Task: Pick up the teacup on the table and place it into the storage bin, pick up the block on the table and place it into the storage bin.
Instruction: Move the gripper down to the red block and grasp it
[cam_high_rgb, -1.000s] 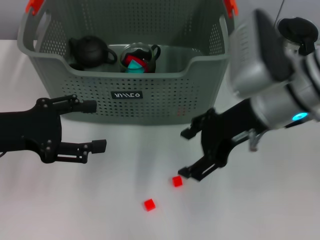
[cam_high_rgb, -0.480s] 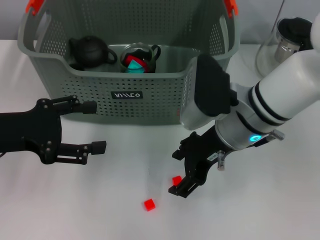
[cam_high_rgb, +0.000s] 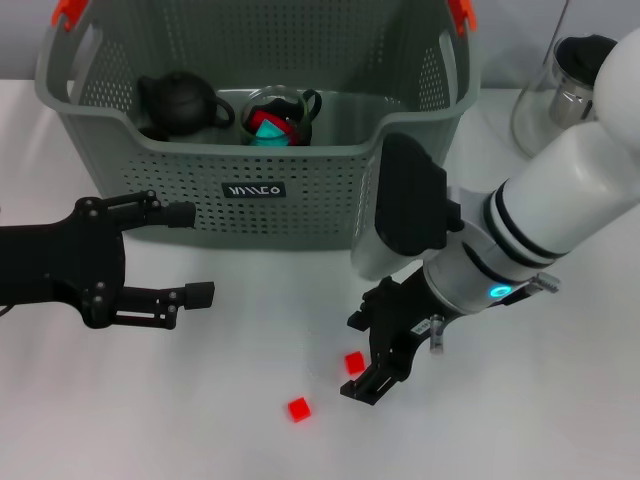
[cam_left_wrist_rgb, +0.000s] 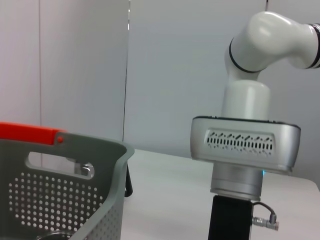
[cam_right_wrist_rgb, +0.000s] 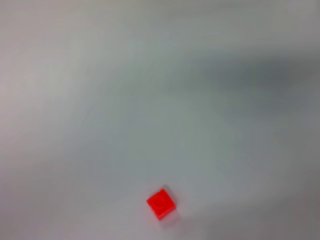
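Right arm has come almost straight down low since a second ago; over the last half second it has only crept a little further down over the blocks. Left hand has not moved. Judgement: the teacup step looks done and the block pick is starting.

Head view: right hand hangs over the table, fingers spread wide, holding nothing. One red block sits between the two fingertips or just beside them; contact cannot be told. A second red block lies near, closer to the robot, apart from the hand. The storage bin stands at the far side, and inside it a dark teapot and a glass teacup with red and teal pieces in it. A glass pot stands on the table to the right of the bin. Left hand hovers in front of the bin's left half, fingers wide apart, empty, touching nothing.

Left wrist view: bin corner with an orange-red clip, and the right arm's white wrist across the table. No fingers of the left hand show.

Right wrist view: bare table and one red block at the frame edge; the hand's own fingers are out of view. Which of the two blocks this is cannot be told.
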